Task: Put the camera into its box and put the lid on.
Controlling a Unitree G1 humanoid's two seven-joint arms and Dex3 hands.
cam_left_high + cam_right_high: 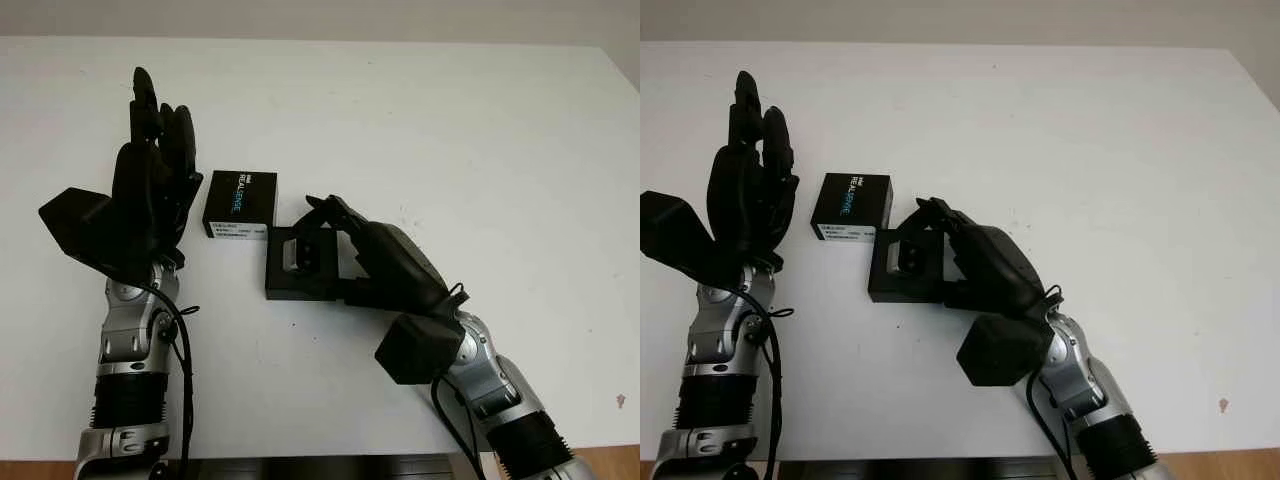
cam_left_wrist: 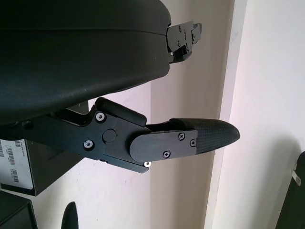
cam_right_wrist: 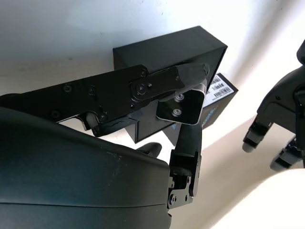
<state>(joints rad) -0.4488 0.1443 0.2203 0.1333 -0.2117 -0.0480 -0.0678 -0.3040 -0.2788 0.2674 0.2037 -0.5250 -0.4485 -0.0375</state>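
Right hand (image 1: 335, 240) closes on the camera (image 1: 303, 254) in the open box (image 1: 300, 268); lid (image 1: 240, 204) lies beside; left hand (image 1: 150, 190) open, holding nothing

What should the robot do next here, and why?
Probably close the right robot hand on the camera in the open box: its fingers are around the camera, the lid lies beside it, and the left robot hand is open.

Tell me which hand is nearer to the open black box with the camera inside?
The right hand: its fingers are at the open black box, reaching over the box's right side. The left hand is open, raised further left, beyond the black lid.
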